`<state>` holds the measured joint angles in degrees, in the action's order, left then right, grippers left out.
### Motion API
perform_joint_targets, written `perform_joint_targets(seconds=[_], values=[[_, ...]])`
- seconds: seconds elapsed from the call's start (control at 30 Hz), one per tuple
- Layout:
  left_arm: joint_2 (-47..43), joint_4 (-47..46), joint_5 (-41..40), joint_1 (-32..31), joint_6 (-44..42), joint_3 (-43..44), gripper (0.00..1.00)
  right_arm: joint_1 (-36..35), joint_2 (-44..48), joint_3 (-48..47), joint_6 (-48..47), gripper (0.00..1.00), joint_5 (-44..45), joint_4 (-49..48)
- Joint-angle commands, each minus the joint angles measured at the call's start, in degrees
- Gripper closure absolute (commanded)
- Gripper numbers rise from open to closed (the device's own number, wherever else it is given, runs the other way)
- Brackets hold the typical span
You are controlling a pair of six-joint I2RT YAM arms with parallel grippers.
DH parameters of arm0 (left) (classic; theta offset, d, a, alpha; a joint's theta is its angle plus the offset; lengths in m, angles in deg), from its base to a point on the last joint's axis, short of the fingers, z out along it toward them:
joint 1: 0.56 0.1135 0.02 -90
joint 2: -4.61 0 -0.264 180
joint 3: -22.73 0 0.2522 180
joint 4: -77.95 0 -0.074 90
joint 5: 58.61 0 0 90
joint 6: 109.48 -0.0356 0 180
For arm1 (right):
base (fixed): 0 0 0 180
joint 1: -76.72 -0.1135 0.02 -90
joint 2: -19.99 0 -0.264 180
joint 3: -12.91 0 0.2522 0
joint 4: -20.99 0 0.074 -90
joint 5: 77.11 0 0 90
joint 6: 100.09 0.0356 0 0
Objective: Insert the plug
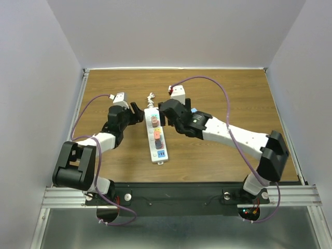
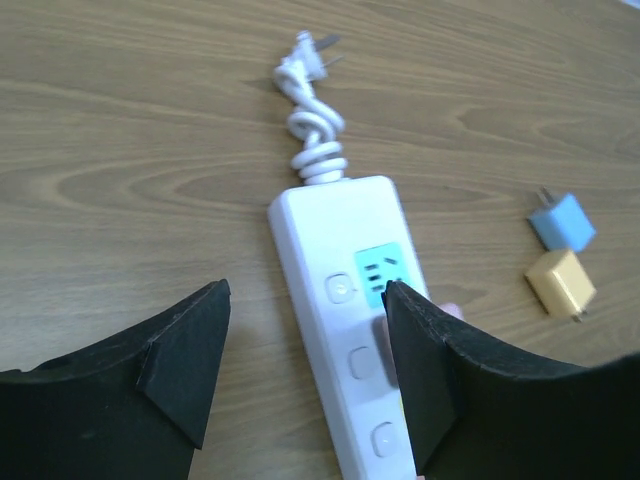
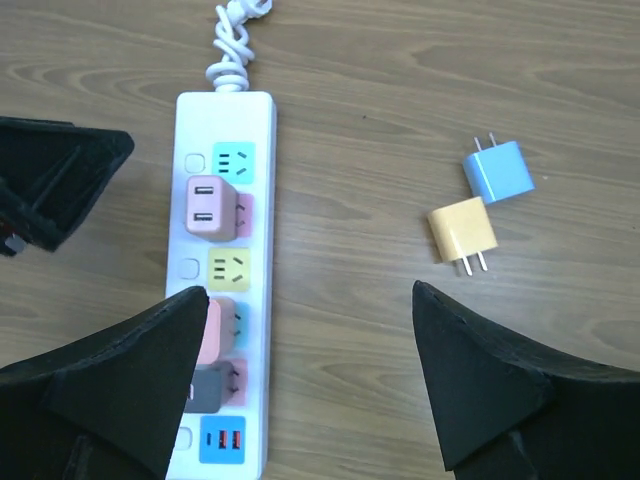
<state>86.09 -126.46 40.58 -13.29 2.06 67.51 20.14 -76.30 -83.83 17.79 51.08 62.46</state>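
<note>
A white power strip (image 1: pixel 156 137) lies lengthwise in the middle of the wooden table. In the right wrist view the strip (image 3: pixel 255 200) holds a pink plug (image 3: pixel 210 208), a second pink plug (image 3: pixel 215 330) and a grey plug (image 3: pixel 208 388). A loose blue plug (image 3: pixel 498 171) and a yellow plug (image 3: pixel 462 232) lie to its right. My right gripper (image 3: pixel 309 290) is open and empty above the strip's right edge. My left gripper (image 2: pixel 306 288) is open and empty to the left of the strip's (image 2: pixel 320 240) cord end, its fingers short of the sockets.
The strip's coiled white cord (image 2: pixel 313 130) with its own plug lies at the far end. The blue plug (image 2: pixel 562 222) and yellow plug (image 2: pixel 561 283) also show in the left wrist view. Bare wood lies on both sides of the strip.
</note>
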Motion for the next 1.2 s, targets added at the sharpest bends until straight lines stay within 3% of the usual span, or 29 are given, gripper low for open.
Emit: perform_joint_targets(seconds=[0.0,0.3,0.43,0.83,1.17], values=[[0.70,6.25,-8.57,0.25,-1.24,4.38,0.26,0.59,4.00,8.08,0.68,0.12,1.71,-0.81],[6.86,12.93,-11.65,-0.19,-0.09,11.59,0.30,0.33,8.75,23.11,5.96,0.16,-5.40,-4.58],[7.12,16.90,-15.34,-1.59,-0.89,12.83,0.30,-0.99,7.35,25.23,6.05,0.17,-7.61,-6.87],[13.97,22.00,-18.60,-4.23,-2.20,17.05,0.30,-4.50,-0.12,25.68,5.17,0.17,-11.04,-14.96],[19.16,23.50,-14.20,-10.28,-4.05,22.67,0.30,-9.69,-3.90,23.04,5.17,0.17,-13.93,-19.61]])
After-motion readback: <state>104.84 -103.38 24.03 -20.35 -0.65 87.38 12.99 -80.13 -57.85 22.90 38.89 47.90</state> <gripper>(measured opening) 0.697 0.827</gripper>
